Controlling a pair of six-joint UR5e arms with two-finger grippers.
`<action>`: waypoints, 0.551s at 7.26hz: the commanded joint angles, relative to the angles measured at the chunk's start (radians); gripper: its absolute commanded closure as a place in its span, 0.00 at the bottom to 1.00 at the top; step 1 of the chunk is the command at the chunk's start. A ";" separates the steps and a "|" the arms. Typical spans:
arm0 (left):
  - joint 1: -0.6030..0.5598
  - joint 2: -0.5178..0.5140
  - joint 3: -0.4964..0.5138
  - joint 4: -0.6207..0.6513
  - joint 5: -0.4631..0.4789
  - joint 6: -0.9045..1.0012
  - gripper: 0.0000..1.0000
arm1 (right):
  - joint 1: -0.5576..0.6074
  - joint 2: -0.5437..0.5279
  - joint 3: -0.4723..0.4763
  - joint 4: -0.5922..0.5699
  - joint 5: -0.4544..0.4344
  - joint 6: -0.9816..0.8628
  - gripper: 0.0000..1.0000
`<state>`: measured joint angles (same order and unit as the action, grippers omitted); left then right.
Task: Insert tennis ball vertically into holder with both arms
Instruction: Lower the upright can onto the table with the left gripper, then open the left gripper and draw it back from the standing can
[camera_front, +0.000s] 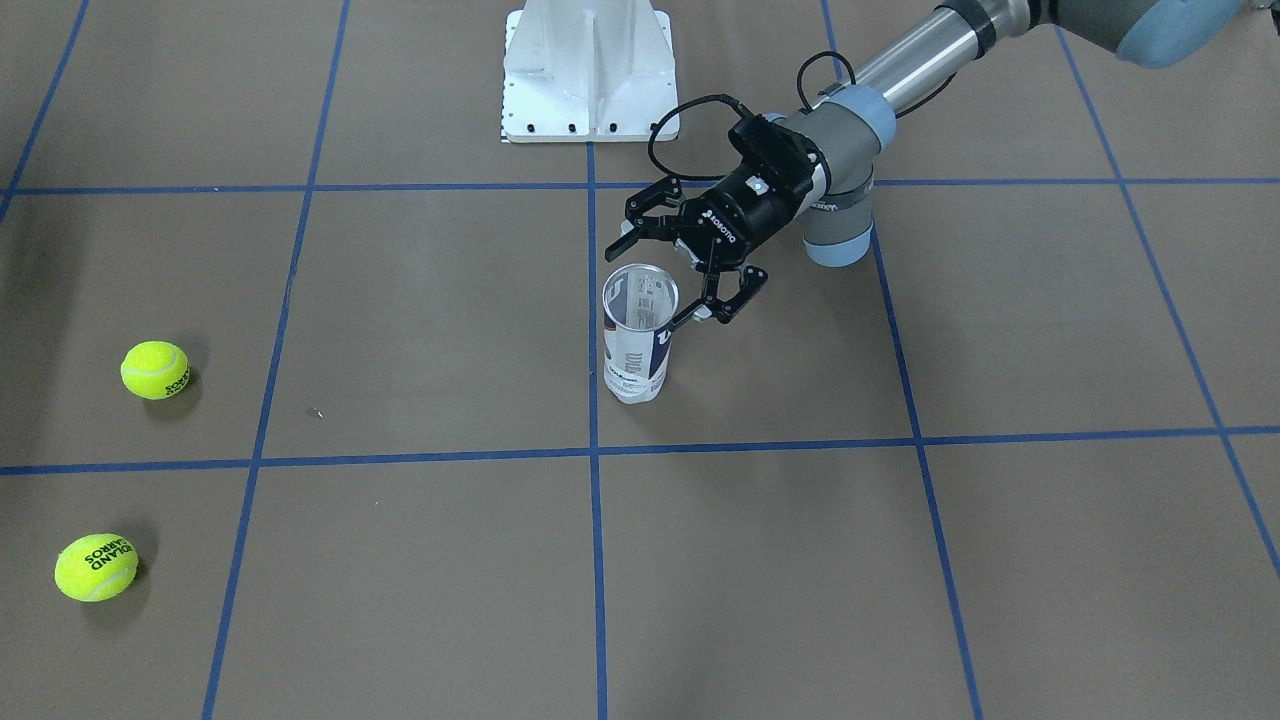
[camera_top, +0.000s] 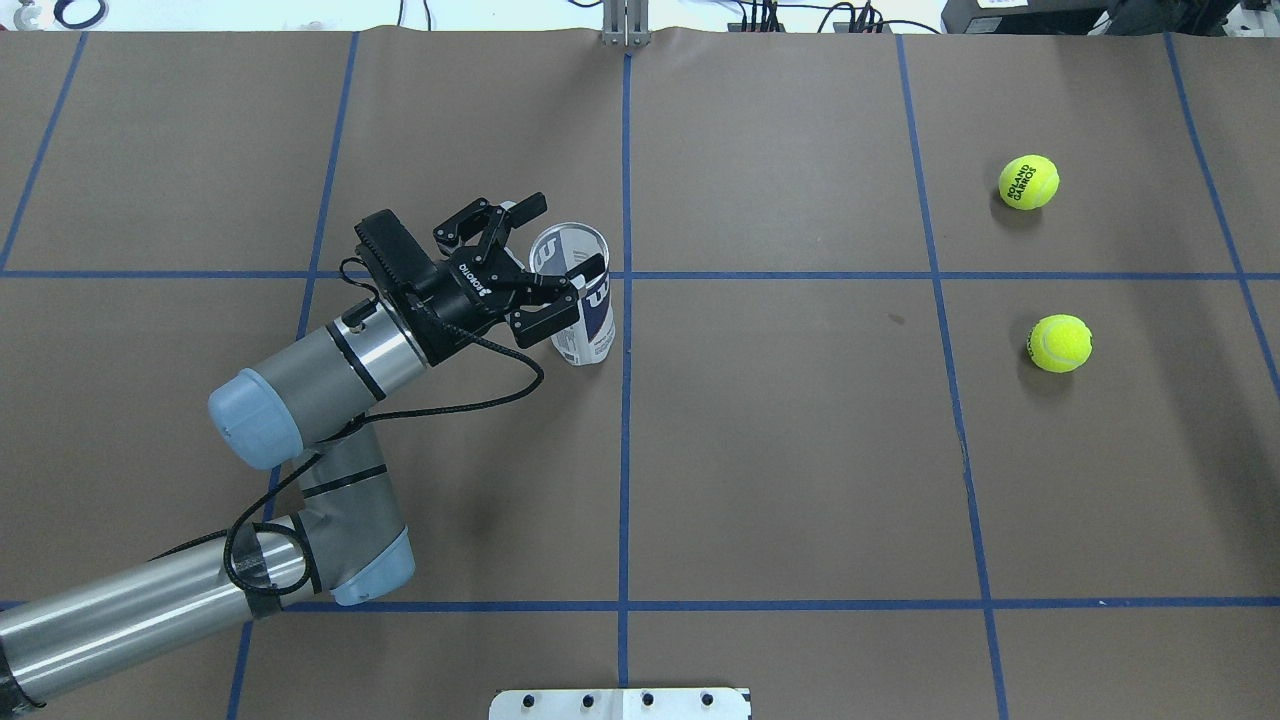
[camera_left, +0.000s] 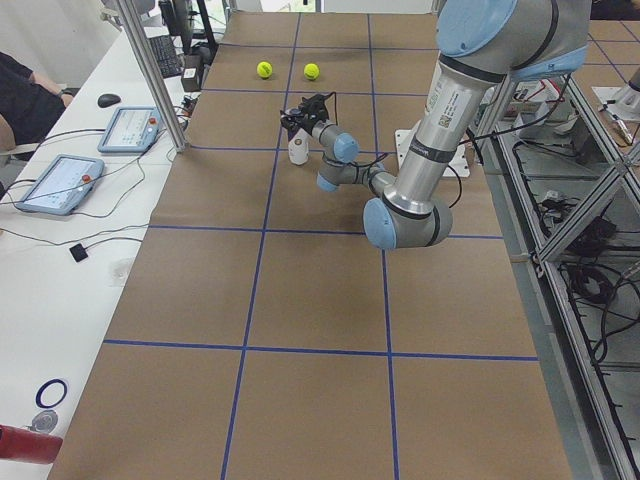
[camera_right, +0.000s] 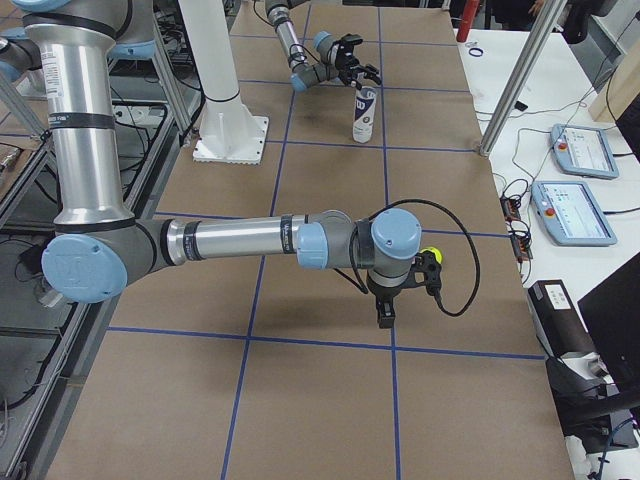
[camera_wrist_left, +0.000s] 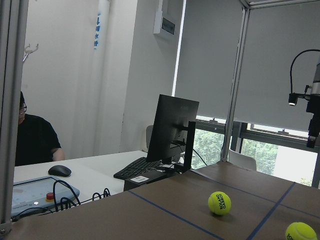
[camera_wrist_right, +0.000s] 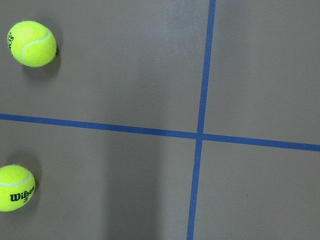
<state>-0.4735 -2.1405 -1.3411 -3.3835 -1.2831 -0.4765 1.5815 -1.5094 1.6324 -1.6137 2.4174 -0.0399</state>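
Closing left gripper, fingers spread astride the upright holder: centre first; squeeze gently; clear wall probably flexes; keep it vertical.

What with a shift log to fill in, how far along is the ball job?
Done: the holder stands upright and empty. In hand: the left gripper is open at its rim, not clamped on it. Left: the far ball and the near ball lie on the table. The right gripper hangs above it, open. Picking up a ball and dropping it in are not yet done.
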 joint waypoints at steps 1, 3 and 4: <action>-0.022 0.054 -0.119 0.076 -0.048 -0.001 0.01 | 0.000 0.000 0.003 0.000 0.002 0.000 0.01; -0.078 0.175 -0.270 0.247 -0.161 -0.001 0.01 | 0.000 0.002 0.006 0.000 0.003 0.002 0.01; -0.111 0.245 -0.298 0.292 -0.236 -0.001 0.01 | 0.000 0.002 0.012 -0.002 0.003 0.003 0.01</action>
<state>-0.5470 -1.9771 -1.5839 -3.1653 -1.4359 -0.4771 1.5815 -1.5085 1.6388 -1.6141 2.4200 -0.0385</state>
